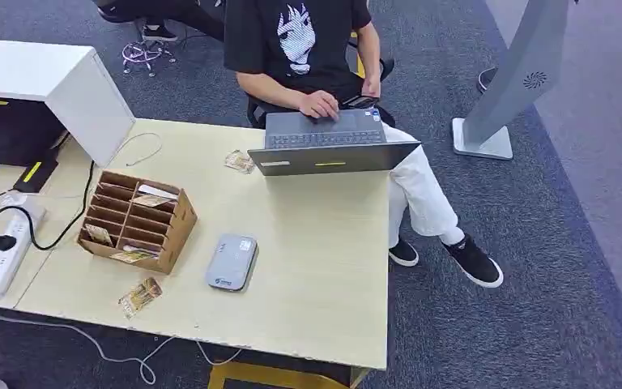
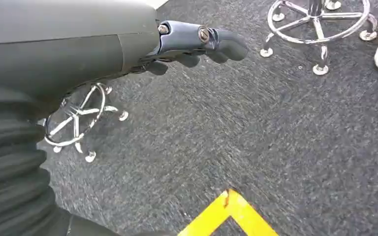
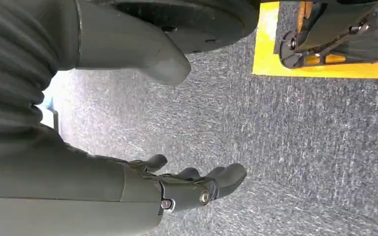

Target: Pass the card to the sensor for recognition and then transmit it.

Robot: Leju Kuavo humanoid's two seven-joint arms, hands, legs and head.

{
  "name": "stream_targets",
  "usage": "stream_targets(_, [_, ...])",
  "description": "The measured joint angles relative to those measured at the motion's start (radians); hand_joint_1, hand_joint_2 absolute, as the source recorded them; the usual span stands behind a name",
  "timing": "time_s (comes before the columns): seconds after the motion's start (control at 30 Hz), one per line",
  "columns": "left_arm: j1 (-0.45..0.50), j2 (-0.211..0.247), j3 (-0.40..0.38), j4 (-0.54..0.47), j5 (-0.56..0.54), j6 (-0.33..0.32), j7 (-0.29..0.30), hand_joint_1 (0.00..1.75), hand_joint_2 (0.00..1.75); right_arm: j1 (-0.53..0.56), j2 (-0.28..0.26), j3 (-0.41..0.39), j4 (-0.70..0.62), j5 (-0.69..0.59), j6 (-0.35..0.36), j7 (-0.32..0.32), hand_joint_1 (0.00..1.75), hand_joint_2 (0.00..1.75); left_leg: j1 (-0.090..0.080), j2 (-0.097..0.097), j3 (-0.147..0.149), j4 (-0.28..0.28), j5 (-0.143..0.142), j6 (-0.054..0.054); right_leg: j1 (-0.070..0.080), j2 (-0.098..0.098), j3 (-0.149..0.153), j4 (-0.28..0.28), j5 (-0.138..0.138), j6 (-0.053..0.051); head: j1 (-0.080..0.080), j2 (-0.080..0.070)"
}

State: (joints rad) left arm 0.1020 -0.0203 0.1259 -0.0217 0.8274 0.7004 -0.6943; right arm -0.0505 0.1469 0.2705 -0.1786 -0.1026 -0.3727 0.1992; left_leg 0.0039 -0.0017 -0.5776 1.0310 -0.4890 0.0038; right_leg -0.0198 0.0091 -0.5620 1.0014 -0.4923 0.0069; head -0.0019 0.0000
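Observation:
A grey card sensor (image 1: pixel 232 262) lies flat on the wooden table (image 1: pixel 316 259), right of a brown cardboard organiser (image 1: pixel 136 220) whose slots hold several cards. One loose card (image 1: pixel 140 296) lies near the table's front edge, below the organiser. Another card (image 1: pixel 240 161) lies by the laptop. My left hand (image 2: pixel 197 44) hangs over grey carpet, holding nothing, its fingers slightly bent. My right hand (image 3: pixel 192 184) hangs over the carpet too, fingers apart and empty.
A person in a black shirt sits at the far side, one hand on a grey laptop (image 1: pixel 328 144). A white box (image 1: pixel 48 85) and a power strip (image 1: pixel 4 247) with cables occupy the table's left. A grey stand (image 1: pixel 510 89) rises at the right.

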Motion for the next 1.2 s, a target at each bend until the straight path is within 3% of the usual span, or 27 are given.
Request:
stream_targets(0.3, [-0.021,0.058,-0.01,0.0,0.05,0.0,-0.001,0.0,1.75,0.0,0.0,-0.002,0.005,-0.01,0.013,-0.017,0.0,1.75,0.0,0.0,0.001,0.0,0.0,0.0,0.0,0.0,0.001,0.0,0.0,0.0,0.0,0.0])
stream_targets(0.77, [-0.021,0.096,-0.042,0.003,0.105,0.0,-0.001,0.0,1.75,0.0,0.0,-0.006,0.006,-0.013,0.023,-0.029,0.0,1.75,0.0,0.0,0.001,0.0,0.0,0.0,0.001,0.0,0.001,0.0,0.0,0.0,0.0,0.0])
stream_targets(1.03, [-0.16,0.231,-0.091,0.004,0.303,0.002,-0.003,0.0,1.75,-0.01,0.0,-0.006,0.006,0.024,0.034,-0.055,0.0,1.75,0.005,-0.005,0.001,0.0,0.003,-0.004,0.004,-0.005,0.004,0.0,0.001,-0.002,0.002,0.0])
stream_targets(1.2, [-0.171,0.249,-0.134,0.004,0.374,0.002,-0.005,0.0,1.75,-0.012,0.0,-0.006,0.006,0.026,0.046,-0.053,0.0,1.75,0.005,0.001,0.004,0.0,0.001,-0.005,0.005,0.003,0.005,0.001,0.002,-0.003,0.002,0.0])
